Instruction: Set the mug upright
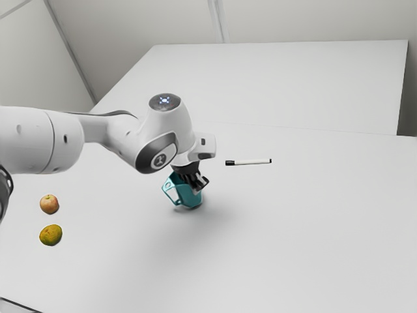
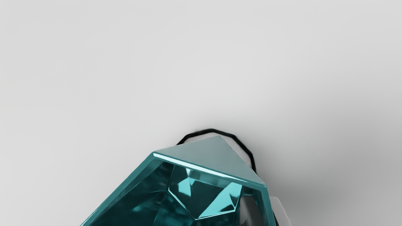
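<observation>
The teal, faceted mug [image 1: 189, 198] is at the middle of the exterior view, with its angular handle toward that view's left. The black gripper [image 1: 199, 183] reaches down to its rim from above. In the wrist view, the mug [image 2: 207, 157] shows its open mouth and shiny inside. There the gripper [image 2: 266, 204] has one finger inside the mug and the other outside, pinching the wall between them. Part of the mug is cut off by the picture's bottom edge. A dark curved line runs around its far side; whether the base touches the table I cannot tell.
A black-capped white marker [image 1: 249, 162] lies on the white table [image 1: 293, 248], beyond the mug toward the exterior view's right. At that view's left are a reddish-yellow fruit [image 1: 49, 204] and a yellow-green fruit [image 1: 51, 235].
</observation>
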